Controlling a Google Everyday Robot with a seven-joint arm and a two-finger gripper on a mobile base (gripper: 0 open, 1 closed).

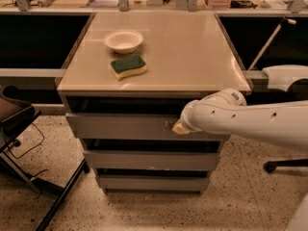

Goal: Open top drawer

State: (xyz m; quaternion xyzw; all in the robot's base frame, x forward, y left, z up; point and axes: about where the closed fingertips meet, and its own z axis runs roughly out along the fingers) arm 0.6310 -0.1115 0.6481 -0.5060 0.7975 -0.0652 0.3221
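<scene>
One bowl (123,40) beside sponge (128,66) | pincer (180,127) at top drawer (120,126) front

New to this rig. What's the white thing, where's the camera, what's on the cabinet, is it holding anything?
The white tube coming in from the right is a robot's right arm. There is one camera, looking down at the cabinet from its front; where it is mounted is not on record. The gripper at the arm's end is at the front of the top drawer, right of centre, by white scratch marks. A middle drawer and a bottom drawer lie below. On the cabinet top sit a white bowl and, nearer the camera, a green-topped sponge. The gripper carries no loose item; whether it grips the drawer cannot be seen.
</scene>
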